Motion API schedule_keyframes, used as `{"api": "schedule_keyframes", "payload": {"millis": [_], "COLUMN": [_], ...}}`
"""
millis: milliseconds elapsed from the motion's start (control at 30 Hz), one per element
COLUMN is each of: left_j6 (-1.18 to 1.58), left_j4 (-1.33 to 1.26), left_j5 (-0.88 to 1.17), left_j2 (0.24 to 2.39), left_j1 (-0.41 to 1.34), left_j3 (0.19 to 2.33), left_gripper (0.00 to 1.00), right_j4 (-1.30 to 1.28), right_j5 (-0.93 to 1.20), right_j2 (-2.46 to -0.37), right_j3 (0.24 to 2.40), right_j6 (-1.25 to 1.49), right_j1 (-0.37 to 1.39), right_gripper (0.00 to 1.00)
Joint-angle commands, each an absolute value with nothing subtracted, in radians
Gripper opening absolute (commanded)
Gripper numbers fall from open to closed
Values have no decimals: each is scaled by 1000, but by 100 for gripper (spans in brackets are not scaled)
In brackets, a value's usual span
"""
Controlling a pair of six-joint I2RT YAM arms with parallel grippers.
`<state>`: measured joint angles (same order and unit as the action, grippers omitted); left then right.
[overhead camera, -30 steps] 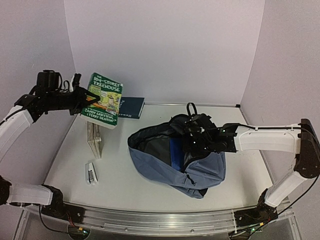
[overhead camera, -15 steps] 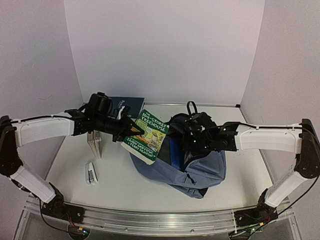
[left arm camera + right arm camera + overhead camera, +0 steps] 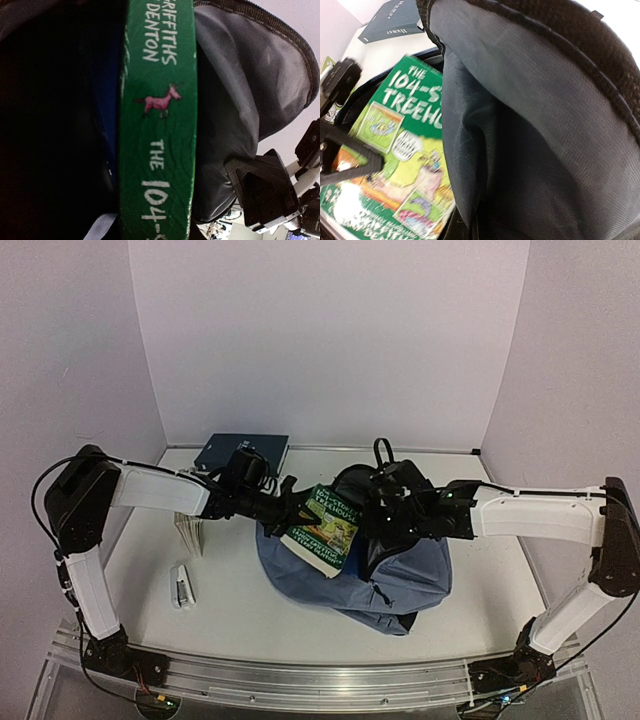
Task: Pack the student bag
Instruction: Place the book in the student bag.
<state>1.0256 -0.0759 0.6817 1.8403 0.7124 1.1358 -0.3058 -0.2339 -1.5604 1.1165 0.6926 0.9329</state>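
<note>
Left gripper [image 3: 287, 508] is pressed together on the edge of the green "104-Storey Treehouse" paperback [image 3: 325, 528], holding it tilted with its far end at the mouth of the student bag [image 3: 405, 580], which lies open mid-counter [image 3: 500, 570]. Right gripper [image 3: 385, 522] looks clamped on the bag's upper rim, lifting the grey lining so the opening gapes. Loading this book is the step in hand; next it needs sliding deeper inside before the pinch lets go.

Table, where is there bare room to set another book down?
Bare: the near strip between the stapler and the student bag, and the right side beyond the bag. Crowded: the far left, with the book stack and dark book.
</note>
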Motion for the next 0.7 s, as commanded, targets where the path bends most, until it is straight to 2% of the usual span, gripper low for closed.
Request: {"api": "schedule_keyframes", "payload": {"millis": [0,233,500,600,667], "left_j6": [1097,1185,1105,1016,950], "left_j4": [-350,-497,-378,-249,-155], "left_j5": [673,601,566,553,530], "left_j2": [1886,1994,2124,2141,2137], "left_j1": [713,746,832,839,839], "left_j3": [1240,1289,1386,1435,1462], "left_gripper": [0,0,0,8,18], "right_j4": [-230,-221,-213,-213,-213], "right_j5": [-228,-226,-234,-237,-238], "right_j2": [-1509,-1512,-1516,-1517,-1517], "right_j3": [1168,1148,1145,1143,1142], "right_j6": [698,705,707,704,705], "right_j1": [944,948,949,949,949], "right_gripper": [0,0,0,0,0]}}
